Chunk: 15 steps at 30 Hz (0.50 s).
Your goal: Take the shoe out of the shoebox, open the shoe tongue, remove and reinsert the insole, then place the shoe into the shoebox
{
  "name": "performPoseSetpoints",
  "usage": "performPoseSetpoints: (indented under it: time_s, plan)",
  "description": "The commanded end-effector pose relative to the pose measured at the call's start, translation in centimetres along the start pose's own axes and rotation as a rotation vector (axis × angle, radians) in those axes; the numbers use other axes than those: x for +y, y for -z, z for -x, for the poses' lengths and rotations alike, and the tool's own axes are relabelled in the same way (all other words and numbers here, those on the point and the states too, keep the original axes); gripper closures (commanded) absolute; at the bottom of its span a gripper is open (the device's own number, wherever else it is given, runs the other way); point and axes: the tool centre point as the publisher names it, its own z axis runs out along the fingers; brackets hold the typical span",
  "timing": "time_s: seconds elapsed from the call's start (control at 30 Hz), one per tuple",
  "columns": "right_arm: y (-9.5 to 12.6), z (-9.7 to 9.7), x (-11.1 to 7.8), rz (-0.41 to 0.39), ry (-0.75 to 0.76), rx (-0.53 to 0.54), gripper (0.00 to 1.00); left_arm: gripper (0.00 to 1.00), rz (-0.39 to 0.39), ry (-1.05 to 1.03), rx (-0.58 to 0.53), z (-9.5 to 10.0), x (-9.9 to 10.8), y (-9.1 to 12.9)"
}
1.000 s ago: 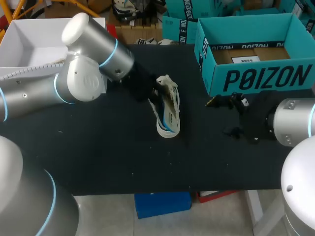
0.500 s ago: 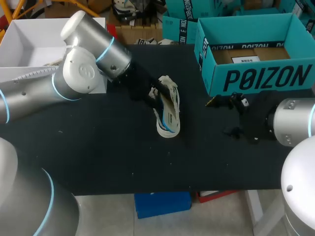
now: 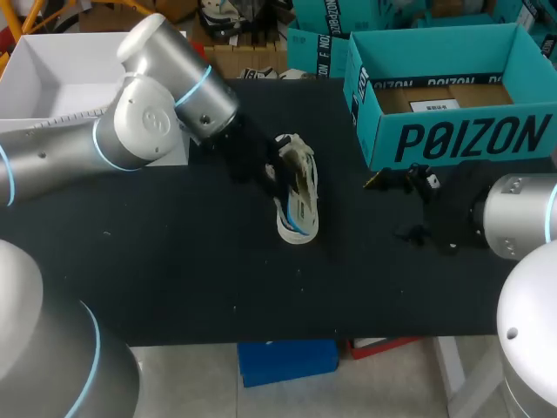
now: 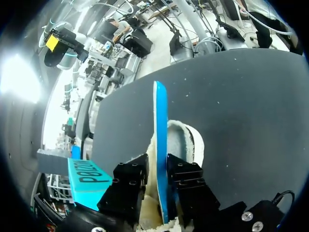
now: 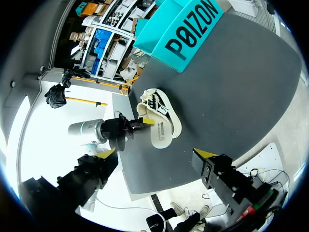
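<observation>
- Left arm [image 3: 144, 131], in from nine o'clock: fat silver-grey tubes, rounded caps, pale-blue rings at the joints.
- Right arm [image 3: 522, 218], in from three o'clock: same silver, blue ring, black wrist hardware.
- Left claw [image 4: 157, 166]: black blocky fingers, recessed screws, thin black cable.
- Right claw [image 5: 208, 159]: black, yellow tip.

From here the only furniture I get is a flat, matte black tabletop [image 3: 191, 279], flecked with tiny pale specks, evenly lit, its near edge running straight across the head view.
</observation>
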Motion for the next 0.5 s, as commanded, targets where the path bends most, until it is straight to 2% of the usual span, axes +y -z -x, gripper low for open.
performPoseSetpoints:
  time_s: [0.03,0.2,0.5]
  plan:
    - [-0.14,0.57,-0.72,0.155,-0.015,0.012,0.00,1.00,0.008,-0.002,0.006,-0.04,-0.09,-0.23]
    - [-0.14,0.57,-0.72,0.155,-0.015,0.012,0.00,1.00,0.007,-0.016,0.013,0.05,-0.13,-0.45]
    - [-0.14,0.57,-0.72,0.155,-0.015,0.012,0.00,1.00,0.067,-0.048,0.026,0.16,0.38,-0.14]
